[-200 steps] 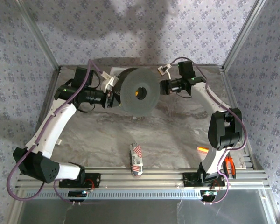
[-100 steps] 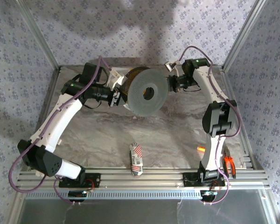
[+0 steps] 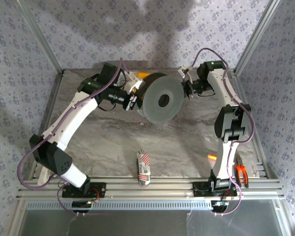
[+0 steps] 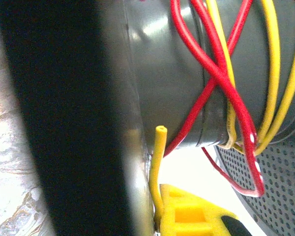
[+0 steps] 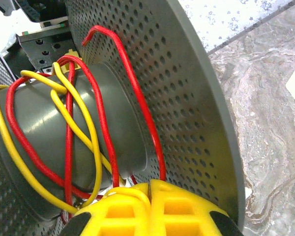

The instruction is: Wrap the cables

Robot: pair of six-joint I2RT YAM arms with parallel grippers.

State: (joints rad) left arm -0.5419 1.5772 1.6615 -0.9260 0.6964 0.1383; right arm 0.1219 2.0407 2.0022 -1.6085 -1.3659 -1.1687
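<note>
A grey perforated spool [image 3: 160, 105] hangs above the table between my two grippers. Thin yellow cables [image 5: 88, 123] and a red wire [image 5: 137, 98] cross loosely round its core [image 4: 172, 73]. My left gripper [image 3: 135, 96] is shut on the spool's far flange [image 4: 88, 118]. A loose yellow cable end [image 4: 157, 162] stands up between its visible yellow finger [image 4: 191, 216] and that flange. My right gripper [image 5: 150, 189] sits inside the spool at its near flange [image 5: 196, 108], shut. The red wire and a yellow loop run into the seam between its fingers. From above, the right gripper [image 3: 188, 88] is at the spool's right face.
A small striped packet [image 3: 143, 169] lies at the front centre of the marbled table [image 3: 108, 142]. Orange-handled pliers [image 3: 242, 174] rest by the right arm's base. Metal frame posts and patterned walls close in the back and sides.
Both arms have carried the spool to the right, and it has turned a little. Both grippers stay shut.
</note>
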